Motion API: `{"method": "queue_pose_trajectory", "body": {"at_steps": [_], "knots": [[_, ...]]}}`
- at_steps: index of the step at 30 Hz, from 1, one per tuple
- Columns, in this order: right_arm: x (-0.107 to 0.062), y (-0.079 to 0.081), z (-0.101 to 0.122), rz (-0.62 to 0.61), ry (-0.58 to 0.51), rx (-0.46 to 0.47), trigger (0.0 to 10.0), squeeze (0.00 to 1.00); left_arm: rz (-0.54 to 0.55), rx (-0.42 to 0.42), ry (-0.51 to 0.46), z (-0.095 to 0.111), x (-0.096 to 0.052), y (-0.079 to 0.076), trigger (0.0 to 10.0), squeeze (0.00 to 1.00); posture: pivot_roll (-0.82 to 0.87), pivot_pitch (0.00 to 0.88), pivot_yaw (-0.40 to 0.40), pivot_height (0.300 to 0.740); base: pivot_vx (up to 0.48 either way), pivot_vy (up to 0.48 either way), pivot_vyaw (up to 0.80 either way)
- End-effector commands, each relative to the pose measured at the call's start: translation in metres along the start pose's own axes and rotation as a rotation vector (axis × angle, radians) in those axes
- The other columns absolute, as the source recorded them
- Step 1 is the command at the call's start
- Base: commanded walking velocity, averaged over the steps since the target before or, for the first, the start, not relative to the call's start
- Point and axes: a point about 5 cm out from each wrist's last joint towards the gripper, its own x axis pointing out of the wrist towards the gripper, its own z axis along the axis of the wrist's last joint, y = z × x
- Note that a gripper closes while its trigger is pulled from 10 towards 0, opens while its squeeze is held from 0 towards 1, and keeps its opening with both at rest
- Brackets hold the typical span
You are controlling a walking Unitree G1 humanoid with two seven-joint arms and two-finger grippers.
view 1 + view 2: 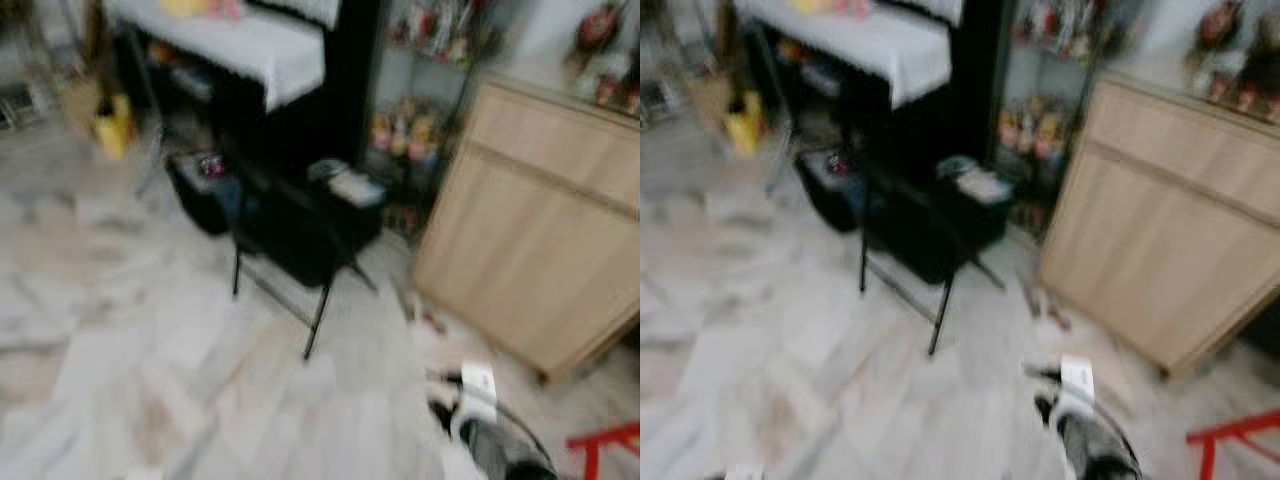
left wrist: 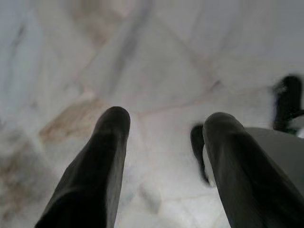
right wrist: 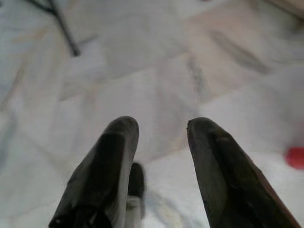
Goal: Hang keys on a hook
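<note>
One black folding chair (image 1: 290, 250) fills the blurred head views' centre, one wooden cabinet (image 1: 545, 220) at right, on marble floor (image 1: 150, 400). Left gripper (image 2: 164, 128) and right gripper (image 3: 159, 128) both gape apart, empty. Keys cannot be made out.

head eyes: forward-down (blurred) | wrists: down at marble floor (image 2: 156, 61)

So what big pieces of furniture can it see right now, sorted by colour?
Black: 1, the black folding chair on thin legs
Light wood: 1, the pale wooden cabinet
White-topped: 1, the table under a white cloth
Red: 1, a red frame at the corner
Glass: 1, the display cabinet
Total: 5. The picture is blurred, so smaller things go uncounted.
</note>
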Motion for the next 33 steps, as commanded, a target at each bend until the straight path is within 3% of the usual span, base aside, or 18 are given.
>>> {"method": "queue_pose_trajectory", "body": {"at_steps": [1, 15, 21, 24, 28, 33], "knots": [[0.000, 0.001, -0.003, -0.003, 0.009, 0.016, 10.0, 0.00, 0.012, -0.019, 0.042, -0.012, -0.003, 0.005, 10.0, 0.00, -0.03, 0.000, -0.014, 0.740, 0.000, 0.000, -0.70], [0.000, 0.003, -0.008, 0.002, 0.018, 0.033, 10.0, 0.00, 0.020, -0.017, 0.041, -0.018, -0.006, 0.010, 10.0, 0.00, 0.03, 0.000, 0.009, 0.740, 0.000, 0.000, -0.70], [0.000, 0.003, -0.014, 0.015, 0.036, 0.008, 10.0, 0.00, 0.045, -0.057, 0.043, -0.024, -0.008, 0.014, 10.0, 0.00, 0.07, 0.000, 0.004, 0.740, 0.000, 0.000, -0.69], [-0.001, -0.001, -0.018, -0.007, 0.035, 0.013, 10.0, 0.00, 0.040, -0.044, 0.076, -0.032, -0.010, 0.013, 10.0, 0.00, 0.06, 0.000, 0.024, 0.740, 0.000, 0.000, -0.68], [-0.002, -0.004, -0.022, -0.017, 0.022, 0.035, 10.0, 0.00, 0.042, -0.089, 0.072, -0.037, -0.012, 0.012, 10.0, 0.00, 0.04, 0.000, 0.037, 0.740, 0.000, 0.000, -0.68], [-0.003, -0.007, -0.025, -0.019, 0.035, 0.040, 10.0, 0.00, 0.039, -0.062, 0.058, -0.040, -0.013, 0.011, 10.0, 0.00, 0.04, 0.000, 0.029, 0.740, 0.000, 0.000, -0.68]]}}
